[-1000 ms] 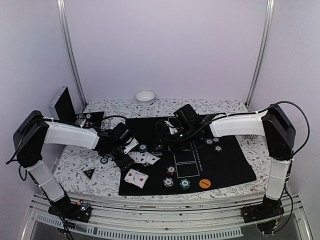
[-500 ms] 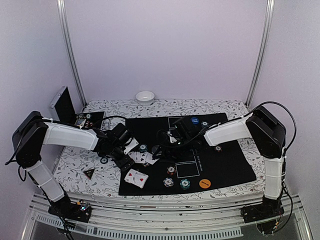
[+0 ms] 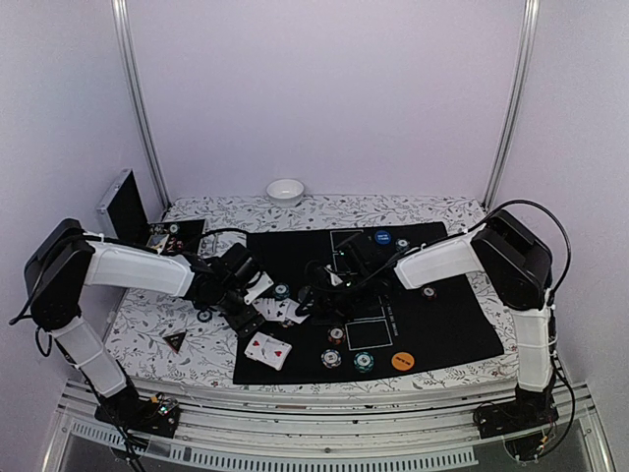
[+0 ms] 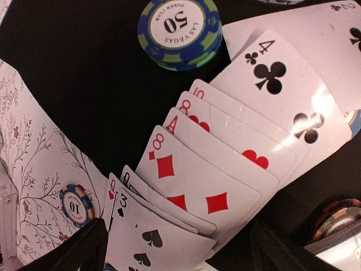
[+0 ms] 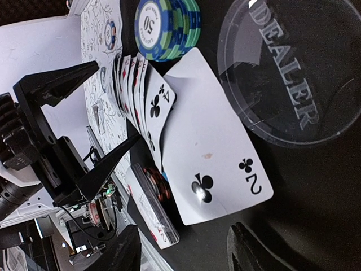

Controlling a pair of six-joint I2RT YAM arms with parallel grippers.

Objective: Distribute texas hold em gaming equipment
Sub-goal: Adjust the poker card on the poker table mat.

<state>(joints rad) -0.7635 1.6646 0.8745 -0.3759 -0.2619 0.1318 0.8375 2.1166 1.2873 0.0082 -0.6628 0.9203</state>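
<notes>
Two sets of fingers are hanging over the black mat [image 3: 442, 324] on the table [image 3: 138, 324]. Left fingers [image 3: 244, 310] are standing wide apart and gripping nothing. A fan of cards [image 4: 214, 169] is lying face up between them, and a green chip stack [image 4: 179, 28] is sitting just beyond the fan. Right fingers [image 3: 310, 295] are standing apart, also gripping nothing. The two of clubs [image 5: 208, 152] is lying just ahead of them, touching the fan, with the dealer disc [image 5: 293, 73] just beside it.
</notes>
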